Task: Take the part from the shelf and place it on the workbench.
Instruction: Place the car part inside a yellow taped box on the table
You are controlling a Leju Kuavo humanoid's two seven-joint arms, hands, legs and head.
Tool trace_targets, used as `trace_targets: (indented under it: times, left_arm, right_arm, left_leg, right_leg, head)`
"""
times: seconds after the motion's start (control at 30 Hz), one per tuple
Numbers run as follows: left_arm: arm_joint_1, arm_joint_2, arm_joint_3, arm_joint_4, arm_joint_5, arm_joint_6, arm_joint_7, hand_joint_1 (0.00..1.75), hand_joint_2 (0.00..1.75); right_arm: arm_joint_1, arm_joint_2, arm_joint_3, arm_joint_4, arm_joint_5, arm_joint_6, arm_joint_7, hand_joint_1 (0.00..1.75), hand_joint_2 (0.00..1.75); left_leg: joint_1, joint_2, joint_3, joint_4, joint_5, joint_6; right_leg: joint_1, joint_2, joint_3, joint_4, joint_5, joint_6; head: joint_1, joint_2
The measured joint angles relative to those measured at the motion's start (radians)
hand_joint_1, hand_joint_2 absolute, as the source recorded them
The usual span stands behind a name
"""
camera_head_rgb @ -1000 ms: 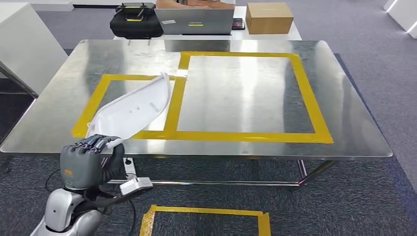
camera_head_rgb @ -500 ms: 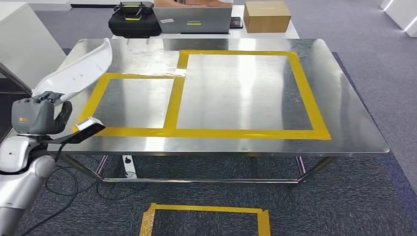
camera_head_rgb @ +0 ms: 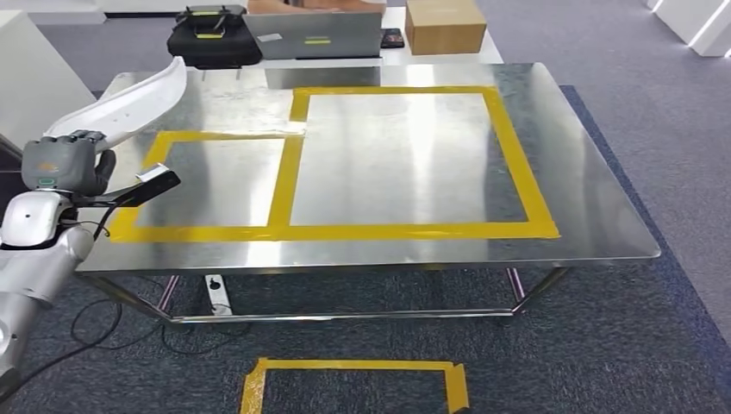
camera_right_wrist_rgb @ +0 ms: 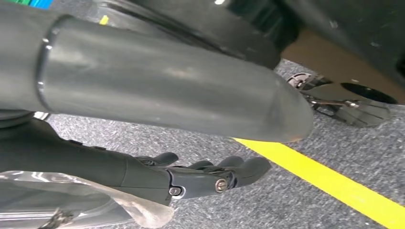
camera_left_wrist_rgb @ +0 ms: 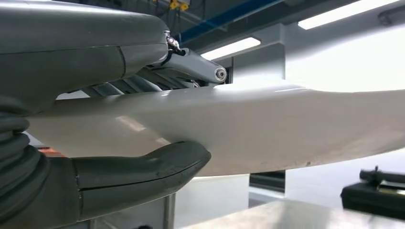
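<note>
The part (camera_head_rgb: 129,102) is a long, curved white shell. My left hand (camera_head_rgb: 65,162) grips its near end, and its far end slants up over the left rim of the steel workbench (camera_head_rgb: 396,155). In the left wrist view the thumb (camera_left_wrist_rgb: 143,171) presses under the white part (camera_left_wrist_rgb: 286,129) and the darker fingers lie along its other side. The part hangs above the workbench without touching it. My right hand (camera_right_wrist_rgb: 200,179) hangs over the grey carpet, fingers loosely extended and holding nothing.
Yellow tape marks a small square (camera_head_rgb: 215,181) and a large one (camera_head_rgb: 405,155) on the workbench. Behind it are a black bag (camera_head_rgb: 207,39), a grey laptop (camera_head_rgb: 315,34) and a cardboard box (camera_head_rgb: 444,24). A white cabinet (camera_head_rgb: 26,78) stands at the left. Cables lie under the table.
A second ago my left hand held the part low over the small taped square. It has swung out to the table's left edge and risen. The camera has also shifted a little.
</note>
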Motion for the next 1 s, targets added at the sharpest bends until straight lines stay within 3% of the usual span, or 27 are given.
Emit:
trace_targets:
  times: [0.13,0.2,0.27,0.3,0.33,0.4,0.47,0.53,0.6,0.67,0.77,0.8,0.83,0.87,0.93,1.0]
  left_arm:
    - [-0.017,-0.031,-0.038,0.037,-0.038,-0.004,0.001,1.75,1.75]
    - [-0.027,-0.048,-0.059,0.049,-0.053,-0.007,0.004,0.87,1.75]
    - [-0.035,-0.063,-0.079,0.062,-0.064,-0.011,0.007,0.0,1.75]
    - [-0.037,-0.069,-0.088,0.069,-0.067,-0.014,0.008,0.0,1.75]
    - [-0.038,-0.075,-0.094,0.074,-0.068,-0.016,0.008,0.0,1.75]
    - [-0.042,-0.085,-0.104,0.081,-0.068,-0.014,0.004,0.0,1.75]
    - [-0.047,-0.093,-0.114,0.086,-0.062,-0.001,-0.007,0.0,0.87]
    - [-0.052,-0.098,-0.119,0.087,-0.048,0.011,-0.02,0.0,0.0]
    - [-0.052,-0.104,-0.123,0.086,-0.03,0.015,-0.03,0.0,0.0]
    - [-0.051,-0.11,-0.126,0.08,-0.005,0.021,-0.039,0.0,0.0]
    - [-0.032,-0.12,-0.129,0.057,0.038,0.039,-0.053,0.0,0.0]
    - [-0.018,-0.125,-0.13,0.043,0.055,0.046,-0.06,0.0,0.0]
    - [0.0,-0.131,-0.13,0.025,0.074,0.051,-0.067,0.0,0.0]
    - [0.02,-0.138,-0.131,0.001,0.094,0.054,-0.076,0.0,0.0]
    - [0.065,-0.153,-0.132,-0.067,0.146,0.061,-0.104,0.0,0.0]
    - [0.129,-0.175,-0.136,-0.163,0.222,0.072,-0.148,0.0,0.0]
  right_arm:
    - [-0.002,0.001,0.001,0.0,0.0,0.0,0.002,0.0,0.0]
    - [-0.004,0.001,0.002,0.0,0.0,0.0,0.003,0.0,0.0]
    - [-0.005,0.001,0.005,0.0,-0.001,0.0,0.003,0.0,0.0]
    - [-0.004,0.001,0.006,0.0,-0.001,0.0,0.004,0.0,0.0]
    - [-0.002,0.001,0.007,0.0,-0.001,0.0,0.004,0.0,0.0]
    - [-0.001,0.001,0.008,-0.001,-0.001,0.0,0.004,0.0,0.0]
    - [-0.003,0.001,0.009,-0.001,-0.001,0.0,0.004,0.0,0.0]
    - [-0.004,0.001,0.012,-0.001,-0.003,0.0,0.005,0.0,0.0]
    - [-0.002,0.001,0.015,-0.001,-0.004,0.001,0.006,0.0,0.0]
    - [-0.002,0.001,0.016,-0.001,-0.006,0.001,0.006,0.0,0.0]
    - [-0.003,0.001,0.017,-0.001,-0.009,0.0,0.006,0.0,0.0]
    - [-0.001,0.001,0.017,-0.001,-0.011,0.0,0.006,0.0,0.0]
    - [0.002,0.001,0.017,-0.001,-0.014,0.0,0.006,0.0,0.0]
    - [0.004,0.001,0.017,-0.001,-0.018,-0.002,0.005,0.0,0.0]
    - [0.007,0.002,0.016,-0.001,-0.028,-0.006,0.002,0.0,0.0]
    - [0.012,0.004,0.016,-0.001,-0.038,-0.012,-0.001,0.0,0.0]
  left_leg:
    - [0.004,-0.001,0.003,-0.015,-0.003,0.021]
    - [0.008,-0.001,0.004,-0.019,0.001,0.03]
    - [0.008,0.001,0.003,-0.019,0.001,0.034]
    - [0.008,0.001,0.003,-0.018,0.0,0.035]
    - [0.008,0.001,0.003,-0.018,0.0,0.035]
    - [0.008,0.001,0.005,-0.017,-0.001,0.033]
    - [0.004,0.001,0.003,-0.013,-0.004,0.027]
    - [0.0,0.001,0.0,-0.012,-0.004,0.017]
    - [0.001,0.001,0.001,-0.013,-0.004,0.007]
    - [0.003,0.0,-0.014,0.023,-0.032,-0.003]
    - [0.004,0.0,-0.09,0.2,-0.121,-0.012]
    - [0.004,0.0,-0.111,0.248,-0.135,-0.012]
    - [0.004,0.0,-0.117,0.262,-0.132,-0.011]
    - [0.004,0.0,-0.105,0.239,-0.112,-0.009]
    - [0.002,-0.001,-0.042,0.112,-0.049,0.003]
    - [-0.003,-0.003,0.007,0.012,-0.017,0.014]
  right_leg:
    - [0.002,-0.002,-0.014,0.014,-0.012,0.02]
    - [0.0,-0.004,-0.059,0.098,-0.059,0.03]
    - [-0.002,-0.006,-0.128,0.232,-0.109,0.036]
    - [-0.002,-0.006,-0.153,0.273,-0.115,0.038]
    - [-0.003,-0.006,-0.16,0.279,-0.102,0.039]
    - [-0.004,-0.008,-0.119,0.178,-0.033,0.036]
    - [-0.004,-0.011,-0.058,0.05,0.016,0.03]
    - [-0.002,-0.011,-0.033,0.006,0.02,0.023]
    - [-0.003,-0.01,-0.031,0.002,0.023,0.012]
    - [-0.006,-0.009,-0.028,-0.002,0.027,0.0]
    - [-0.007,-0.009,-0.027,-0.003,0.027,-0.008]
    - [-0.006,-0.008,-0.027,-0.003,0.027,-0.008]
    - [-0.006,-0.008,-0.026,-0.002,0.027,-0.009]
    - [-0.005,-0.007,-0.026,0.0,0.028,-0.009]
    - [-0.004,-0.005,-0.026,0.003,0.028,-0.008]
    - [-0.002,-0.002,-0.03,0.006,0.028,-0.003]
  head:
    - [0.003,0.0]
    - [0.008,0.0]
    - [0.012,0.0]
    - [0.012,0.0]
    - [0.013,0.0]
    - [0.013,0.0]
    - [0.012,0.0]
    - [0.012,0.0]
    - [0.012,0.0]
    - [0.01,0.0]
    - [0.007,0.0]
    - [0.007,0.0]
    - [0.007,0.0]
    - [0.007,0.0]
    - [0.007,0.0]
    - [0.006,0.0]
